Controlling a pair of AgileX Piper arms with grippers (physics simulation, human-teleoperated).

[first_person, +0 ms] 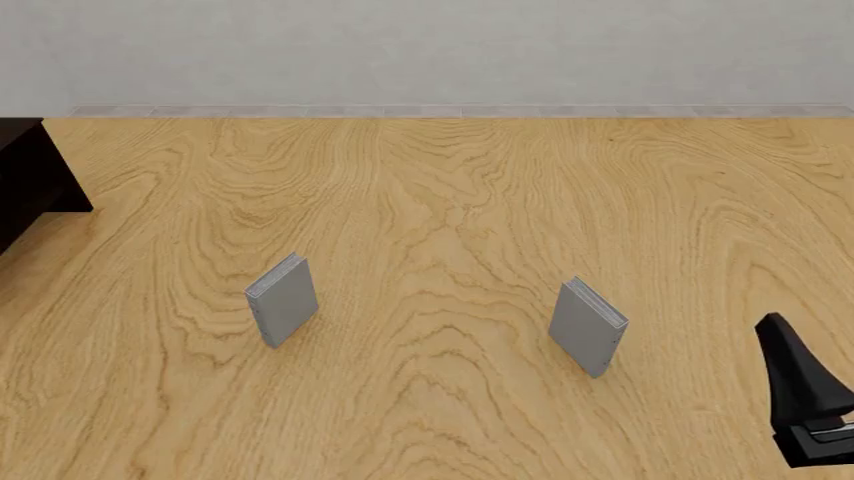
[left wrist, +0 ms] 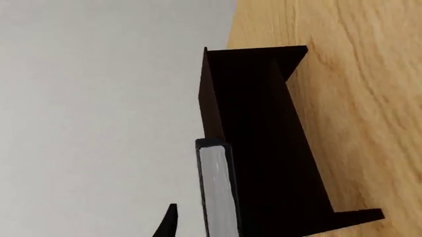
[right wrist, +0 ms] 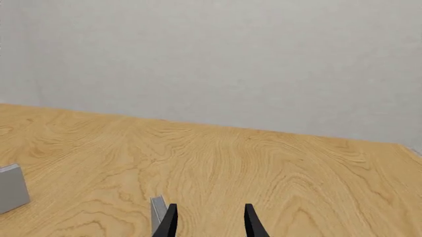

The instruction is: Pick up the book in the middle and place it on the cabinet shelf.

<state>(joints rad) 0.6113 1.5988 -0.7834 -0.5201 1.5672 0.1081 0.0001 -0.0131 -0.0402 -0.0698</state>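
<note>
While the wooden table [first_person: 441,210] fills most of the front view, the cabinet shelf [left wrist: 264,148] stands on it just ahead of the left gripper [left wrist: 168,224]. The book [left wrist: 218,192] lies against the shelf's boards, beside that gripper's one visible fingertip; whether the gripper grasps it cannot be told. Two thin grey books [first_person: 282,299] [first_person: 587,326] stand upright ahead of the right gripper [right wrist: 207,217], whose fingers are spread and empty.
</note>
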